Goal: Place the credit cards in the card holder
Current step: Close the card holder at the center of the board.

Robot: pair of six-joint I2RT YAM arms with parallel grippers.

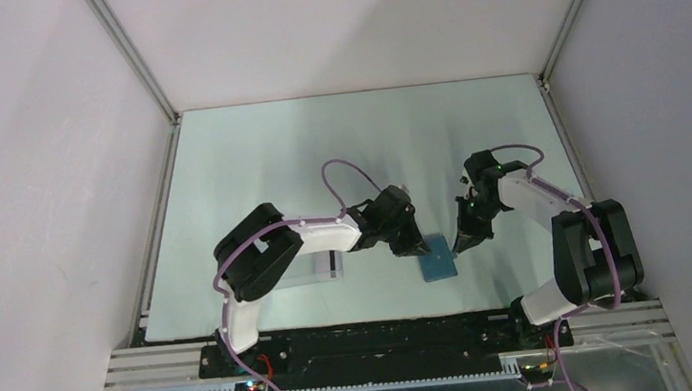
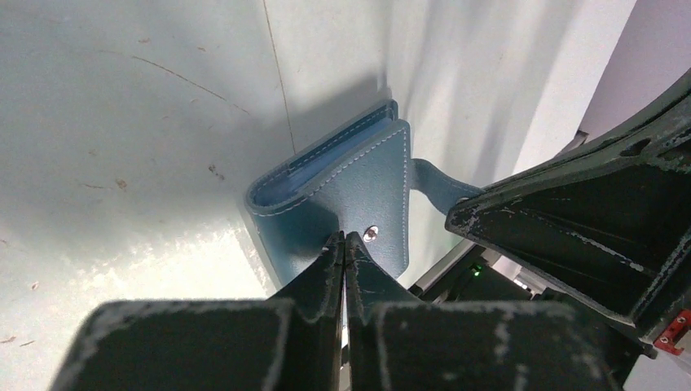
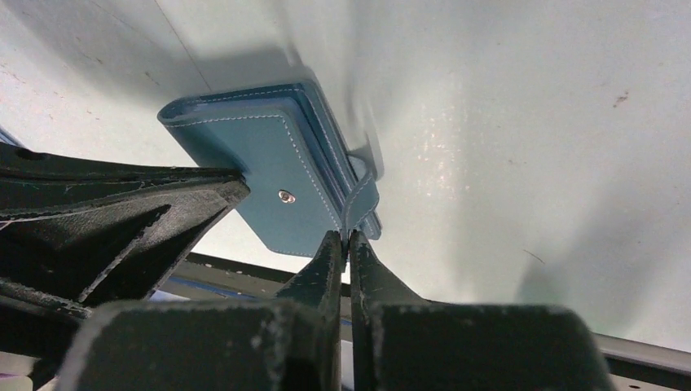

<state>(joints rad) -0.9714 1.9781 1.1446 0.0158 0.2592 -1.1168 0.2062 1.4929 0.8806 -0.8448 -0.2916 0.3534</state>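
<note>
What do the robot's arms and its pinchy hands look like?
The left arm and right arm have white tube-like links joined by chunky black joints, each with a thin purple cable looping along it. The left end effector and right end effector each have two black wedge-shaped fingers, scuffed whitish at the edges.
</note>
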